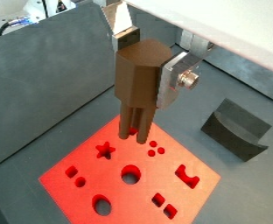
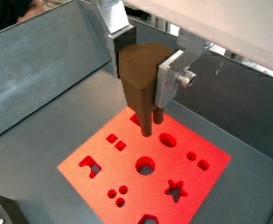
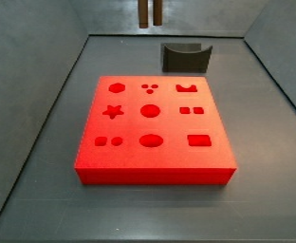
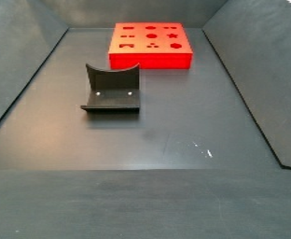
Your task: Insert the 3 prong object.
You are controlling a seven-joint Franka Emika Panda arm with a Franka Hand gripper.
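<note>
My gripper (image 1: pixel 147 74) is shut on the 3 prong object (image 1: pixel 136 83), a dark-brown piece held upright with its prongs pointing down. It also shows in a wrist view (image 2: pixel 139 74). It hangs clear above the red block (image 1: pixel 127 175), over the far part near the three small round holes (image 1: pixel 157 147). In a side view only the prong tips (image 3: pixel 143 11) show at the upper edge, well above the red block (image 3: pixel 151 128) and its three holes (image 3: pixel 151 88). The gripper is out of frame in a side view that shows the red block (image 4: pixel 152 45).
A dark grey curved-top block (image 3: pixel 185 57) stands on the floor beyond the red block; it also shows in a side view (image 4: pixel 112 89) and a wrist view (image 1: pixel 236 129). Grey sloped walls (image 3: pixel 56 76) ring the floor. The red block has several other shaped holes.
</note>
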